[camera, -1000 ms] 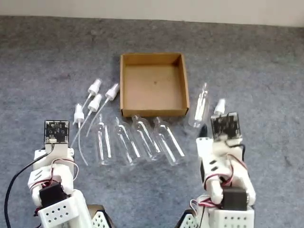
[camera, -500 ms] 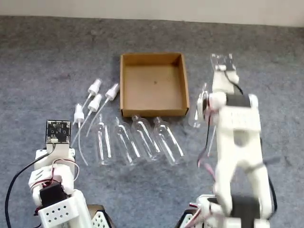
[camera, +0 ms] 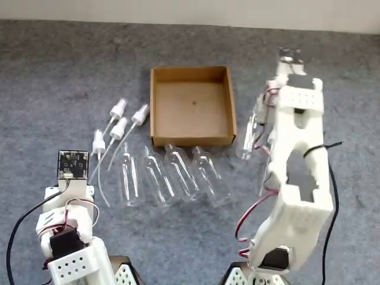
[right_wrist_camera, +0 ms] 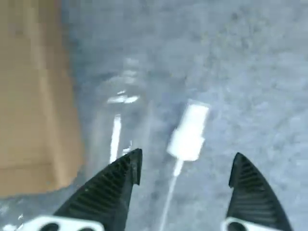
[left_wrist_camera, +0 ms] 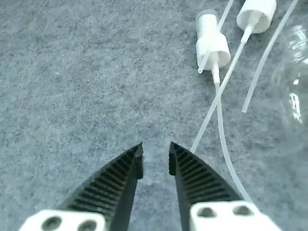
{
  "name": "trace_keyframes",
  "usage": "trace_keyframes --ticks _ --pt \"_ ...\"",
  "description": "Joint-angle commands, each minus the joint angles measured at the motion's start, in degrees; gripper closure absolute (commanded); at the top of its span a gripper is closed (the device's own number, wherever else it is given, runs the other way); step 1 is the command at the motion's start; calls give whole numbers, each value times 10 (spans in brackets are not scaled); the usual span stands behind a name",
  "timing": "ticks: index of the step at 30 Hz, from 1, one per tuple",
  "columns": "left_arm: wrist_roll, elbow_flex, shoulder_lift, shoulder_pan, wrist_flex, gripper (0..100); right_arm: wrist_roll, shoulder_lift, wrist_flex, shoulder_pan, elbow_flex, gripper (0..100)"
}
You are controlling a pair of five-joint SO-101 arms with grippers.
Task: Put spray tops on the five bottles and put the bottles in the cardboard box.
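Observation:
The open cardboard box (camera: 152, 107) lies at the middle back. In front of it several clear bottles (camera: 181, 172) lie in a row without tops. Several white spray tops (camera: 120, 126) lie to its left. My right arm stretches past the box's right side, its gripper (camera: 289, 56) at the far end. In the right wrist view that gripper (right_wrist_camera: 188, 156) is open above a lone spray top (right_wrist_camera: 190, 130) and another bottle (right_wrist_camera: 120, 125) beside the box (right_wrist_camera: 33, 96). My left gripper (left_wrist_camera: 155, 146) is folded back near the front left, jaws a slit apart, holding nothing, near a spray top (left_wrist_camera: 211, 43).
Grey carpet (camera: 71, 71) covers the table. The right arm overlaps the right edge of the bottle (camera: 249, 133) right of the box. Thin dip tubes (left_wrist_camera: 216, 110) trail from the spray tops towards my left gripper. Bare carpet lies at the back left and far right.
My right arm has unfolded from the front right and stretched far out over the bottle and spray top right of the box. The left arm has kept still.

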Motion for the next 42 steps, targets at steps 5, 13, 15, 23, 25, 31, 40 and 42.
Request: trace_keyframes --ticks 5,13,15,23,25,31,40,42 --pt "-3 12 7 11 1 930 63 82 -1 44 -99 770" --pt "-3 12 7 11 1 930 60 153 -36 22 -102 770" --pt "-3 12 7 11 1 930 60 167 -41 22 -102 773" --pt "-3 12 7 11 1 930 60 207 -39 58 -102 928" --pt "-3 12 7 11 1 930 60 205 -36 69 -102 970" --pt "-3 12 7 11 1 930 60 173 76 71 -201 995" --pt "-3 12 7 11 1 930 25 105 243 5 -420 995" --pt "-3 12 7 11 1 930 14 92 248 -16 -457 995"
